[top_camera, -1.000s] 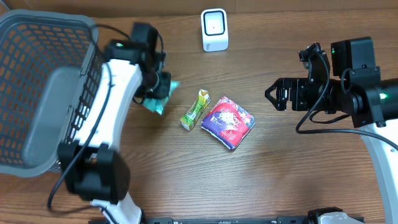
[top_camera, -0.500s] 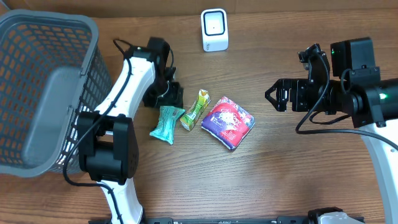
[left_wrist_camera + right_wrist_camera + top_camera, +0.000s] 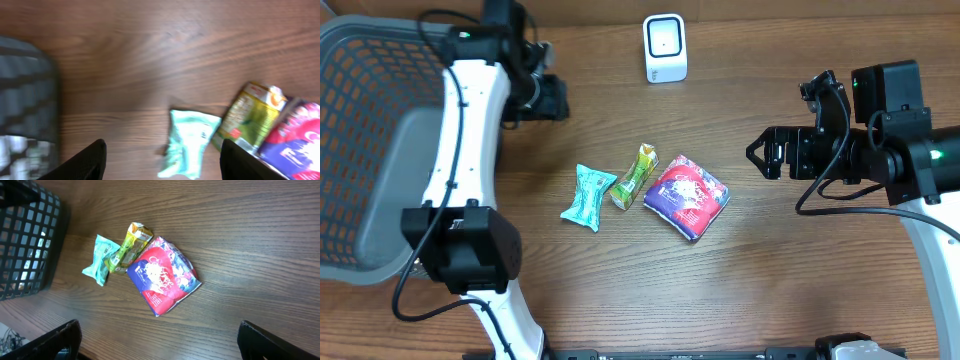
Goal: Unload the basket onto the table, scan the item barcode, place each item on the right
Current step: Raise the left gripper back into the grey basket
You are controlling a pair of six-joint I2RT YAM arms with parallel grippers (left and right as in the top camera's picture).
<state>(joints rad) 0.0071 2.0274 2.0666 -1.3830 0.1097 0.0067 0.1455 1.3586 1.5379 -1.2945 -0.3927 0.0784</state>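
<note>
Left gripper [image 3: 556, 98] was released and empty, jaws apart, sitting well left of the scanner [image 3: 665, 47] and about level with it, beside the basket [image 3: 400, 30]. Right gripper [image 3: 760, 156] was also spread wide and held nothing, off to the scanner's right and nearer the robot. The teal snack packet [image 3: 588, 196] lay flat on the table [image 3: 770, 280], robot-side of the scanner and offset left. The green-yellow sachet [image 3: 635, 177] was just beside it on the scanner-facing side, and the red-purple pouch [image 3: 686, 196] was beyond that. I took the teal packet as the scan item, since it lay nearest the left arm. It looked light, with soft crinkly film, likely slippery and easy to crush, so it wouldn't take much squeeze. My pick for the grip was across the narrow width mid-body, or on a crimped end seal, with the fingers going right down to the wood. Its long axis ran roughly toward the scanner, with the far end tilted slightly right. I couldn't tell where the barcode was, because the print was too blurred.
</note>
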